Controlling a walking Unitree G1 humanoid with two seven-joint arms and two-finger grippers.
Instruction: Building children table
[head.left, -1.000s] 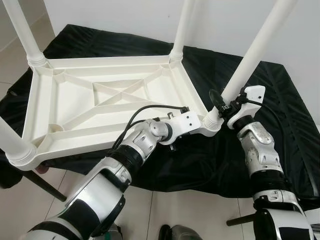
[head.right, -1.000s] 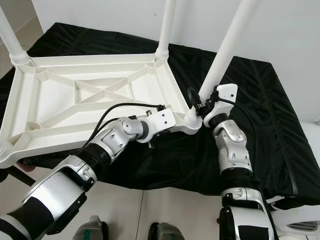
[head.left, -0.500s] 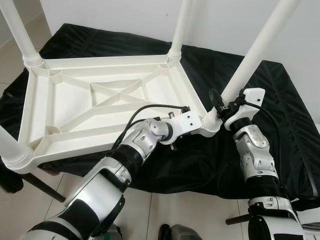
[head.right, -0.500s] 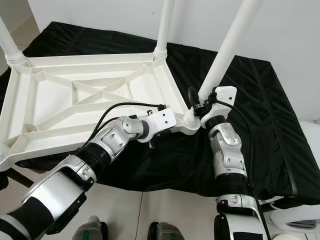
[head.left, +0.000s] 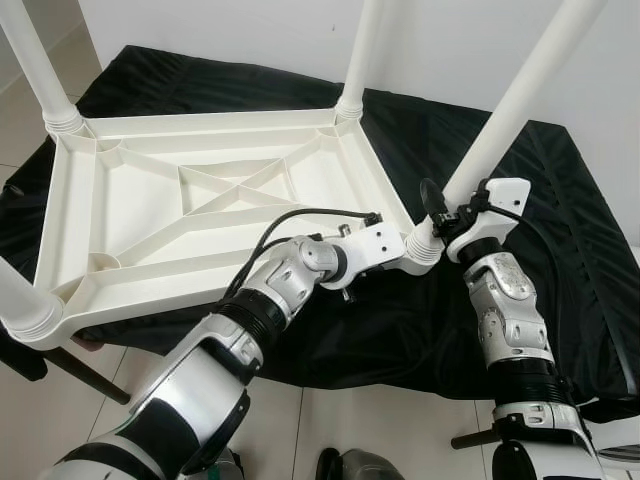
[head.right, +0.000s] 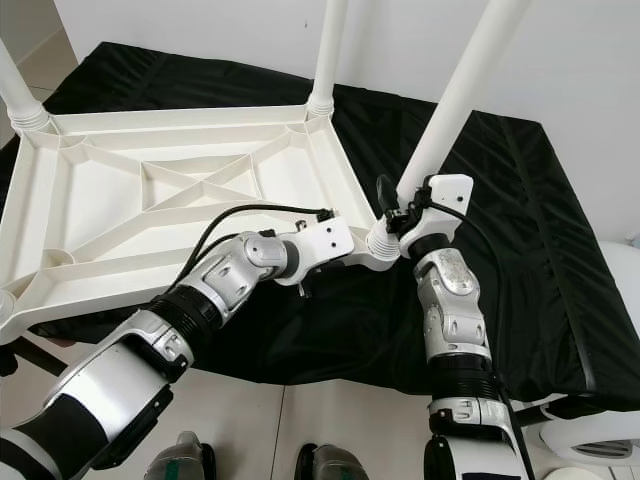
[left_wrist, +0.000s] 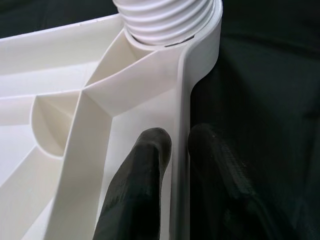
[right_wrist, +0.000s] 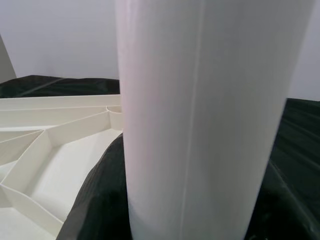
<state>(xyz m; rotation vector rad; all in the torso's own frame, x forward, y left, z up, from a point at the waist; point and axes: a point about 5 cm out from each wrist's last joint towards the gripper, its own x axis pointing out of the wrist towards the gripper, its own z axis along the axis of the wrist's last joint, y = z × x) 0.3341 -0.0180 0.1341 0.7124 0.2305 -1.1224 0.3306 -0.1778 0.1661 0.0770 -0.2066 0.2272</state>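
Black cloth (head.left: 560, 230) underlies tabletop (head.left: 130, 200); left gripper (left_wrist: 172, 150) pinches its rim.

The tabletop (head.left: 200, 190) lies upside down on the cloth (head.left: 560, 230), legs up; its near-right leg (head.left: 510, 110) stands right of the others.

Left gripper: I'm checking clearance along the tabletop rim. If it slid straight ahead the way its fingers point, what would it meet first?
Probably the threaded leg base at the corner; the left gripper pinches the tabletop rim leading there.
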